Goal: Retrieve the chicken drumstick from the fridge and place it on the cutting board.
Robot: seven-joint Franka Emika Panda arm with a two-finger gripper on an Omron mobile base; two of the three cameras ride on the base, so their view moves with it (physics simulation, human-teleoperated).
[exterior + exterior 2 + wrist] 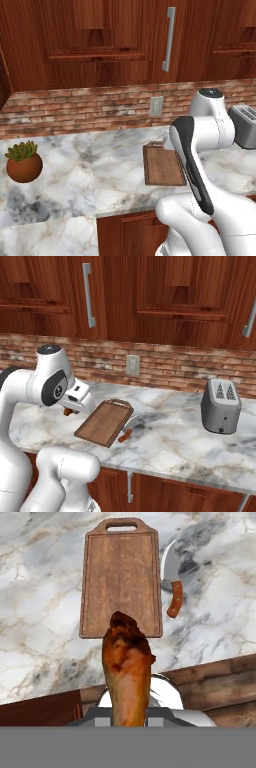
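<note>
Between my fingers the chicken drumstick [127, 667] is clamped tight, hanging in the air short of the cutting board [121, 582]. My gripper [127, 714] holds it over the counter's front edge. Beside the board lies a knife [172, 587] on the marble counter [40, 587].

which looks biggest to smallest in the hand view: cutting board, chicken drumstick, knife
1. cutting board, the largest in the picture.
2. chicken drumstick, though it sits right at the camera, so its apparent size is inflated.
3. knife, lying on the counter beside the board, the smallest.
</note>
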